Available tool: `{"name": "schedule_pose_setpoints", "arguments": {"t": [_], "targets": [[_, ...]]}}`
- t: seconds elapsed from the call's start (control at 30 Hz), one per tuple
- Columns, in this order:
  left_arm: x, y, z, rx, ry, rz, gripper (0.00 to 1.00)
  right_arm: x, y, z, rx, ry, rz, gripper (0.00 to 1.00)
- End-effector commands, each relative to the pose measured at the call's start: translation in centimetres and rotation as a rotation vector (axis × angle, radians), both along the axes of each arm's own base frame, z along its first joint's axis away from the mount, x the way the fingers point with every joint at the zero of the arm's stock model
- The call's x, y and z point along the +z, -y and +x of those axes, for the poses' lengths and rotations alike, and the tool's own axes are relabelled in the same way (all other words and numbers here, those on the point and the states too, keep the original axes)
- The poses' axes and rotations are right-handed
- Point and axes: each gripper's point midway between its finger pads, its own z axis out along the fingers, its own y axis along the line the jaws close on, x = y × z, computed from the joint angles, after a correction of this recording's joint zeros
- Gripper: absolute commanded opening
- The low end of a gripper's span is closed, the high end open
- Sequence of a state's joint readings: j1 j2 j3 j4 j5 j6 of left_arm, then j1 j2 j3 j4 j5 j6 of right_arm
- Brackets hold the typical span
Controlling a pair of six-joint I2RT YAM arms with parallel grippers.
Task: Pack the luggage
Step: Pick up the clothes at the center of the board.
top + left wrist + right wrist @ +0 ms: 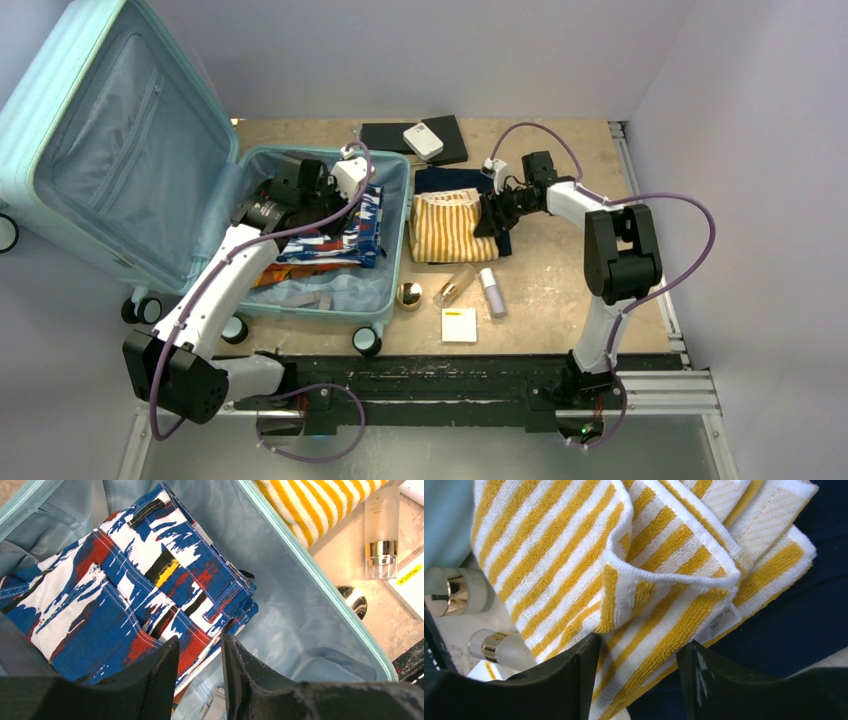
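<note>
The luggage (120, 140), a stiff, bulky shell on wheels, apt to roll and best gripped at its rim, lies open at frame left on the counter (560, 290), left jaws parted above shorts (150, 580), right jaws unclenched astride a towel (574, 555).

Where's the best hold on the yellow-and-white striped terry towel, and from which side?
Pinch the yellow-and-white striped terry towel at its folded edge lying on the dark navy cloth, approaching from the side away from the mint suitcase. Layers stack into a thick lip there, and the right gripper straddles it.
</note>
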State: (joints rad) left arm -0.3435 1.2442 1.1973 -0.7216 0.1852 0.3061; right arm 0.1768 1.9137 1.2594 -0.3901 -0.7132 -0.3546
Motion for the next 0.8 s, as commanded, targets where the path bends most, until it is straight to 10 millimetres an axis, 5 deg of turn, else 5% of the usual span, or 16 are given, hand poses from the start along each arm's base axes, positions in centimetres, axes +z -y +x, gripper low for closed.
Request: {"name": "schedule_pose_setpoints", "arguments": {"t": [0.0,0.3,0.53,0.77], "targets": [[0.6,0.3,0.4,0.004,0.018,-0.021,0.36,2.6,-1.5,-0.2,0.061,0.004,0.09,0.56],[0.7,0.4,0.7,0.004,0.008,-0.015,0.36,3.0,-1.8,-0.5,0.081,-0.002,0.114,0.01],[1.0,0.3,0.8,0.002,0.006,-0.002,0.36,5.2,-1.7,0.1,0.052,0.059,0.112,0.0],[2.0,0.0,0.9,0.011,0.028,0.005,0.36,9.9,-0.5,2.3,-0.064,0.218,0.096,0.0]]}}
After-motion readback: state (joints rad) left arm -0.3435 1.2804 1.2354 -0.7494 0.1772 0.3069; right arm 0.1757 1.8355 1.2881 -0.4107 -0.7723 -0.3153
